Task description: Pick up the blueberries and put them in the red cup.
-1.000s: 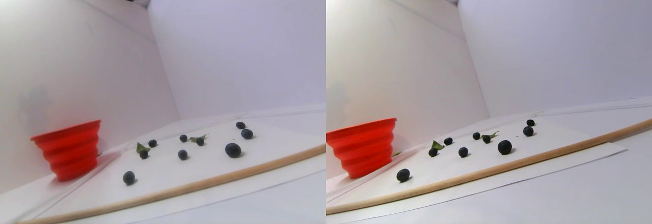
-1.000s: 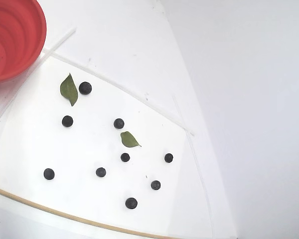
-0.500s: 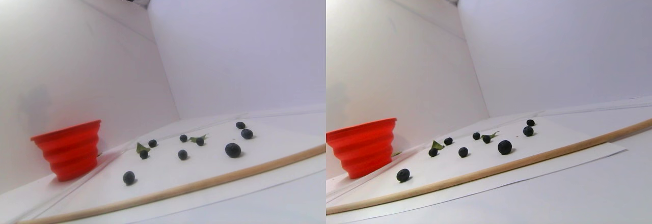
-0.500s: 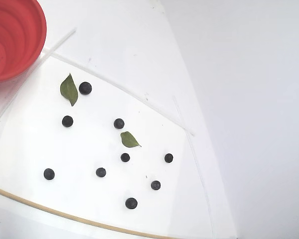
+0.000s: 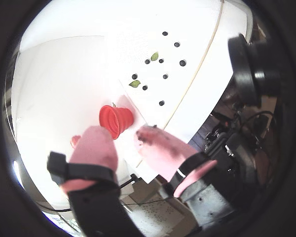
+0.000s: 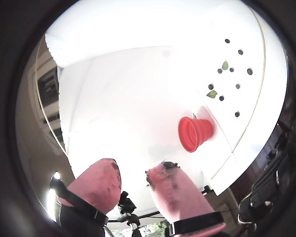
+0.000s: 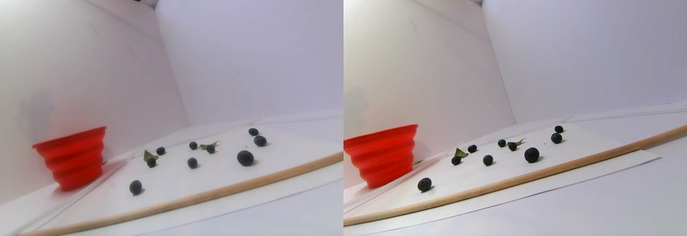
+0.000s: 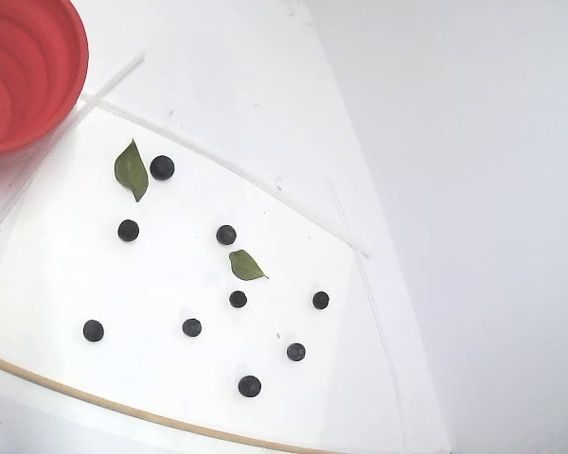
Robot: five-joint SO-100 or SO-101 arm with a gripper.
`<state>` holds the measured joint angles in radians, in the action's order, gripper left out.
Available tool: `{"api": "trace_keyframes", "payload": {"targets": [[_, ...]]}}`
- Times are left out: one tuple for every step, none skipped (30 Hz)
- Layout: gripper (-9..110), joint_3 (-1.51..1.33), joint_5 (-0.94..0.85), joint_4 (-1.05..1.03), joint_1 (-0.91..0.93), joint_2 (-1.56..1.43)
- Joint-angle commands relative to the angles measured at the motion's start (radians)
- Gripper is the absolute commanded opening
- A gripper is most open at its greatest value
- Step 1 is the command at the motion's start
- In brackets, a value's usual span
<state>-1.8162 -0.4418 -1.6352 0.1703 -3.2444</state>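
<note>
At the ten o'clock corner of the fixed view stood the red cup point(image 8: 24, 66), upright on the white counter point(image 8: 265, 113), its stepped rings showing and a few dark specks on its floor; no berry could be made out inside it. The blueberries point(image 8: 192, 327), nine of them in this view, lay scattered and well apart on a white sheet point(image 8: 38, 284) toward four o'clock from the cup. One berry sat just beside a green leaf point(image 8: 131, 170), and a second leaf point(image 8: 246, 266) lay between two berries near the middle. A thin wooden rod point(image 8: 123, 409) ran along the sheet's six o'clock edge. White walls point(image 7: 252, 48) enclosed the scene in the stereo pair view. In both wrist views the pink fingers point(image 5: 92, 150) were spread apart with nothing between them, the gripper point(image 5: 126, 140) high above the counter and far from the berries, with the cup at twelve o'clock from the fingertips in one and about two o'clock in the other.
</note>
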Motion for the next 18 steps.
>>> {"api": "trace_keyframes", "payload": {"targets": [[11,-0.002,-0.077,0.0,0.002,0.008],[11,-0.005,-0.094,0.0,0.002,0.008],[11,-0.006,-0.112,0.0,0.002,0.008],[11,-0.011,-0.13,0.002,0.002,0.008],[11,-0.017,-0.15,0.005,0.002,0.009],[11,-0.023,-0.173,0.005,0.002,0.011],[11,-0.032,-0.19,0.009,0.002,0.012],[11,-0.043,-0.212,0.014,0.003,0.017],[11,-0.049,-0.233,0.015,0.003,0.021],[11,-0.055,-0.256,0.021,0.003,0.025],[12,-0.061,-0.279,0.028,0.003,0.031],[12,-0.069,-0.304,0.032,0.006,0.037],[12,-0.077,-0.328,0.04,0.014,0.041],[12,-0.084,-0.35,0.049,0.025,0.044],[13,-0.089,-0.373,0.055,0.032,0.048],[13,-0.095,-0.396,0.06,0.038,0.051],[13,-0.106,-0.417,0.071,0.046,0.054],[13,-0.112,-0.433,0.075,0.052,0.055]]}}
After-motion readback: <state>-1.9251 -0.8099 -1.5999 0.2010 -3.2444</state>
